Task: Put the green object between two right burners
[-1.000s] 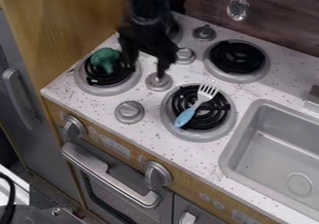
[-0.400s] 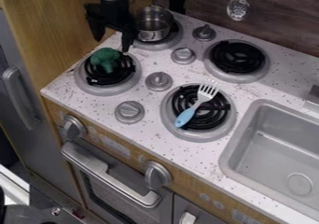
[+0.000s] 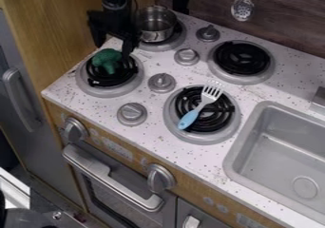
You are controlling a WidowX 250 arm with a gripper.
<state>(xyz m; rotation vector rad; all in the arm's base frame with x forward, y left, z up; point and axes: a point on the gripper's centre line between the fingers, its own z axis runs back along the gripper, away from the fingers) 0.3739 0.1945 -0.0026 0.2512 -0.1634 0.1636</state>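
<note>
My gripper (image 3: 113,50) hangs over the back edge of the front-left burner (image 3: 130,85), its two fingers spread wide and open. Between and just below them, the green broccoli-like object (image 3: 107,60) rests on that burner's black coil; I cannot tell whether a finger touches it. The two right burners are the back-right one (image 3: 242,60), which is bare, and the front-right one (image 3: 204,136), which carries a fork (image 3: 200,105) with a blue handle.
A metal pot (image 3: 156,24) stands on the back-left burner, close to the gripper's right. Upright knobs (image 3: 162,82) rise between the burners. The sink (image 3: 279,141) lies at the right, and a slotted spoon (image 3: 242,9) hangs at the back wall.
The gripper has moved left from over the stove's middle to above the green object, uncovering the pot. Since the later earlier frame it has shifted only slightly. The green object has stayed put.
</note>
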